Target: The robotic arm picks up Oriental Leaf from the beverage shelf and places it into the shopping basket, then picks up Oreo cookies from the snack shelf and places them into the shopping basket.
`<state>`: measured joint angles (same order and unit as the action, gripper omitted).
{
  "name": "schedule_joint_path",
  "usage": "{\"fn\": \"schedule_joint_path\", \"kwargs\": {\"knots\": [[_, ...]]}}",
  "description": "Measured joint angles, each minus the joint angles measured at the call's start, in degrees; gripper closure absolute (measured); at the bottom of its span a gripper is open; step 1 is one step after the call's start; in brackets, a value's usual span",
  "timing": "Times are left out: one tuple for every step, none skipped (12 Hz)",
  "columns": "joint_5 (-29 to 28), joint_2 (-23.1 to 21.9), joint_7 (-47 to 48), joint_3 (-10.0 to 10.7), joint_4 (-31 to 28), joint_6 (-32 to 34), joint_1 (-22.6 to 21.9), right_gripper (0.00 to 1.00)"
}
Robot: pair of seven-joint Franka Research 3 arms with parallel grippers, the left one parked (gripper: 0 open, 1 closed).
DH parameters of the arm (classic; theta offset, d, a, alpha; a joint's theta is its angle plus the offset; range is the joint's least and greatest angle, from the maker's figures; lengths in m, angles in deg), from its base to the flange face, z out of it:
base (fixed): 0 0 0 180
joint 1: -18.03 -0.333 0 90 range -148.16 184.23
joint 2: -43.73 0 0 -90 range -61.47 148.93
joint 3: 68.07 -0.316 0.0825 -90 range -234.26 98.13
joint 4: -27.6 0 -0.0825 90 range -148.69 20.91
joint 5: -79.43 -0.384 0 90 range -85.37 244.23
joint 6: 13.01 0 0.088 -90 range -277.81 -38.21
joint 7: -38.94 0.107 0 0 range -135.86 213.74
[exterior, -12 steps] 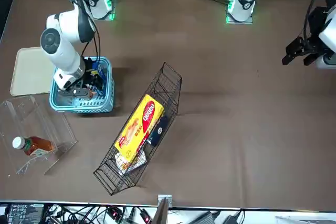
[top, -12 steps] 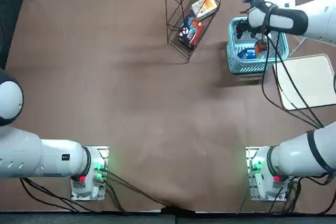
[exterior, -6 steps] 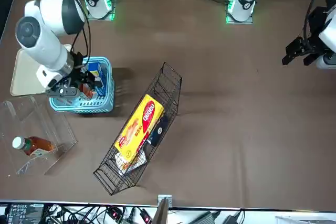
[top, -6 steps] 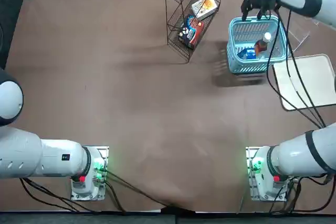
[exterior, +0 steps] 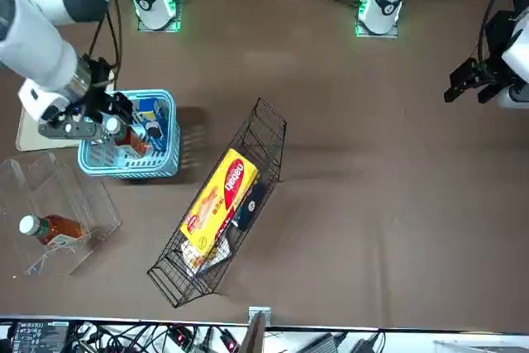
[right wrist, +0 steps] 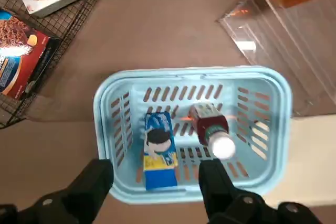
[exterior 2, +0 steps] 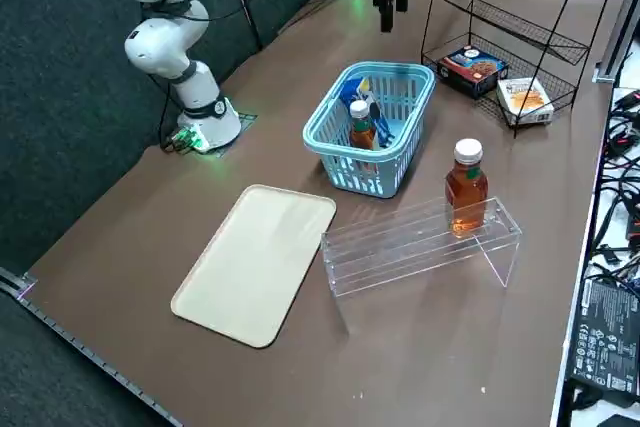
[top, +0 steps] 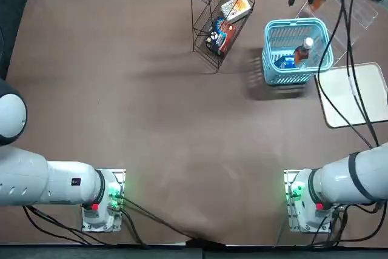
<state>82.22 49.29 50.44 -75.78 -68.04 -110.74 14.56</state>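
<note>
The right arm's black hand [right wrist: 156,170] is raised over the light blue shopping basket [right wrist: 107,182], its two fingers spread apart and gripping nothing. The blue Oreo cookies [right wrist: 159,142] lie lower down, inside the basket, in line with the gap between the fingers; the packet's long axis crosses the basket's short way. Beside it in the basket is a brown bottle with a white cap [right wrist: 221,145]. The right arm is nearer. With both goods in, the coming move is probably to lift clear, away from packet and rim.
</note>
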Motion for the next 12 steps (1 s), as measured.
{"fn": "schedule_joint_path", "kwargs": {"knots": [[0.0, -0.28, -0.01, 0.36, 1.32, 1.82, 0.31, 0.0], [0.0, -0.5, -0.35, 0.85, 2.44, 3.28, 0.74, 0.0], [0.0, -0.68, -1.14, 1.43, 3.38, 4.51, 1.19, 0.0], [0.0, -0.78, -2.03, 2.24, 4.27, 5.55, 1.53, 0.0], [0.0, -0.83, -3.1, 3.05, 5.09, 6.33, 1.83, 0.0], [0.0, -0.86, -4.02, 3.86, 5.74, 6.8, 2.0, 0.0], [0.0, -0.98, -4.95, 4.56, 6.17, 7.03, 2.04, 0.0], [0.0, -1.16, -5.54, 5.06, 6.45, 7.15, 2.06, 0.0], [0.0, -1.44, -5.78, 5.39, 6.52, 7.28, 2.07, 0.0], [0.0, -1.7, -5.83, 5.6, 6.52, 7.46, 2.09, 0.0], [0.0, -1.85, -5.83, 5.77, 6.52, 7.52, 2.11, 0.0], [0.0, -1.9, -5.84, 5.92, 6.52, 7.53, 2.12, 0.0]]}}
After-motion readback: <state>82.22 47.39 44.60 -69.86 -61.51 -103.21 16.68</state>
